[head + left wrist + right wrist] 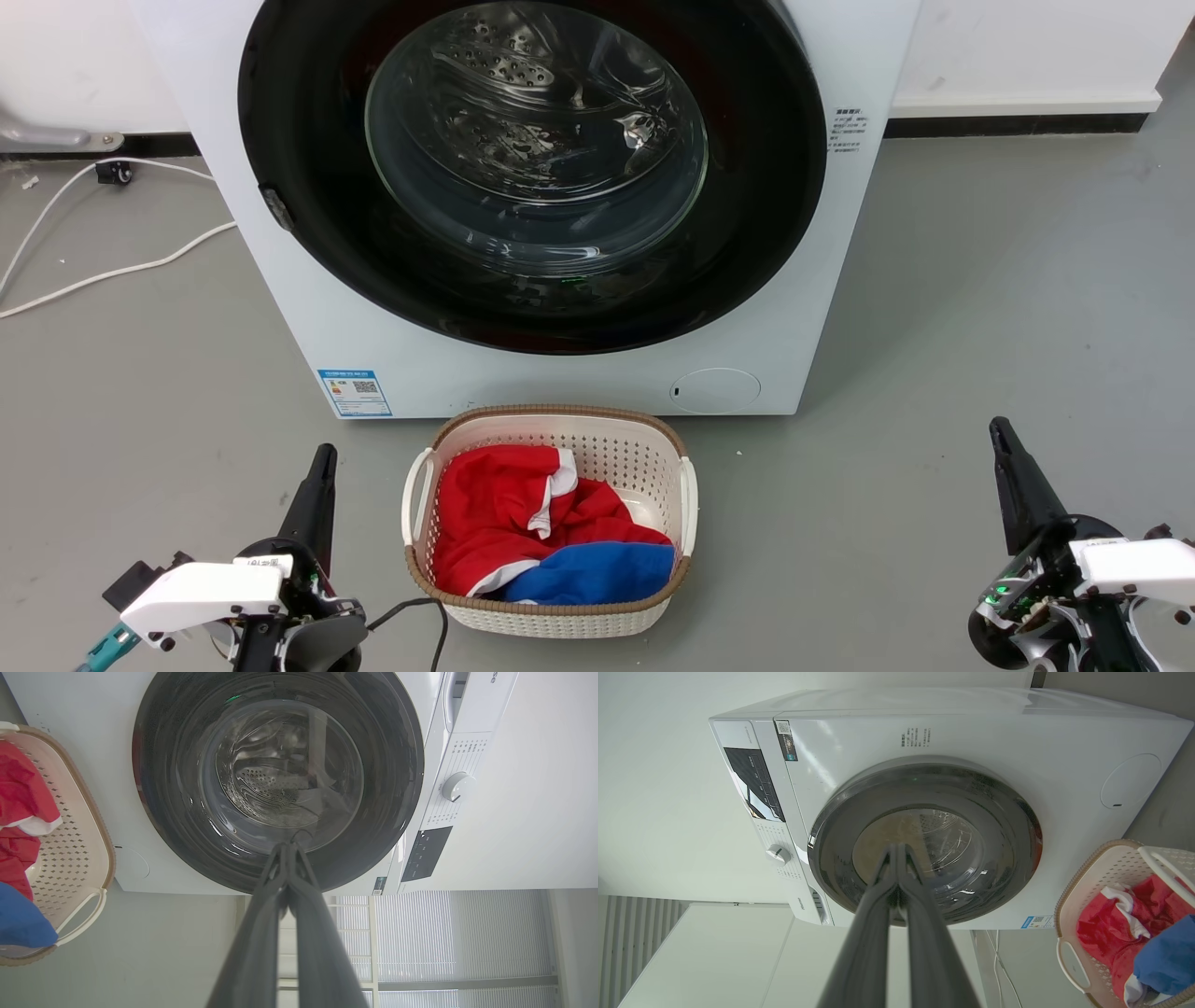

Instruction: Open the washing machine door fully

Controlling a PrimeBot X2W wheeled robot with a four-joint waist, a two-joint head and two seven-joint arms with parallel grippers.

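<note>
Judging by how it sits, the opening has not begun. The washing machine door (532,159) lies shut and flush in the front of the washing machine (560,378), with its black rim unbroken all round and the steel drum seen through the glass.

Both arms hang low and well short of the machine. The left gripper (323,457) is off the machine's lower left corner and the right gripper (999,431) off its lower right, each pointing toward it. In the wrist views each one's jaws are pressed together at the tips, with nothing between them. A laundry basket (551,411) of red and blue cloth sits just before the machine's front, below the door.

The step in hand is the approach. Next, I judge, one arm must rise to the rim and find the pull edge. That may be the small grey notch (277,207) on the rim's left side, though I cannot tell. It must then hook a finger there and swing the door out on its hinge, above the basket.
</note>
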